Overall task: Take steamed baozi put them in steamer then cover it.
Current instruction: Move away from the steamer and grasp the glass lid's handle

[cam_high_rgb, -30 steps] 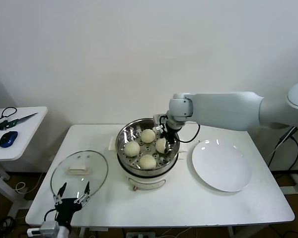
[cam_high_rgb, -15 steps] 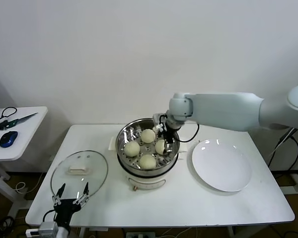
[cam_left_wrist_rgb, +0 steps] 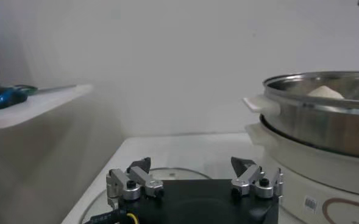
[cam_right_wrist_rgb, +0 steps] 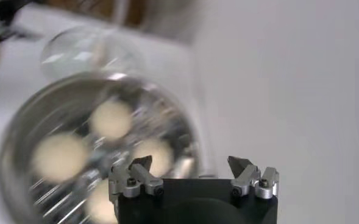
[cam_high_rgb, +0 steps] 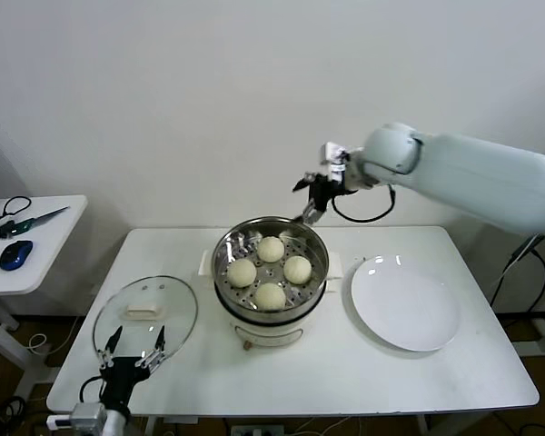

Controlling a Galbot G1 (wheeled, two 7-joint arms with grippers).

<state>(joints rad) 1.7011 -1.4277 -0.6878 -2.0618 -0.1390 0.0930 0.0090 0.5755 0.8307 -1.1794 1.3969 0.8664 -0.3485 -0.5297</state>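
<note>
Nearest the robot, at the front left corner of the white rectangular table [cam_high_rgb: 345, 372], the left gripper [cam_high_rgb: 134, 353] hovers with its two black-tipped fingers spread wide and nothing between them. Its own wrist view shows this best: the fingers [cam_left_wrist_rgb: 133, 180] stand well apart, empty, well above the near edge of the cover [cam_high_rgb: 145, 316], a round clear glass lid with a metal rim and a white block handle, which lies flat on the table to the left of the steamer.

The steamer [cam_high_rgb: 270, 318], a round shiny steel pot on a white base with white side handles, stands at the table's middle. All four steamed baozi [cam_high_rgb: 270, 273], smooth off-white dough buns, sit on its perforated tray, uncovered. The left wrist view sees only the top of one bun [cam_left_wrist_rgb: 325, 92] over the steel rim, and a small printed label [cam_left_wrist_rgb: 311, 204] on the white base, too small to read; it may be a barcode. To the right of the steamer lies a flat round white plate [cam_high_rgb: 405, 303].

Farther back and higher, the right gripper [cam_high_rgb: 314, 196] hangs in the air above the steamer's far rim, touching nothing. Its wrist view looks down past parted, empty fingers [cam_right_wrist_rgb: 133, 178] onto the buns, blurred.

Off to the far left, a small white side table [cam_high_rgb: 27, 245] carries a blue computer mouse [cam_high_rgb: 15, 254].
</note>
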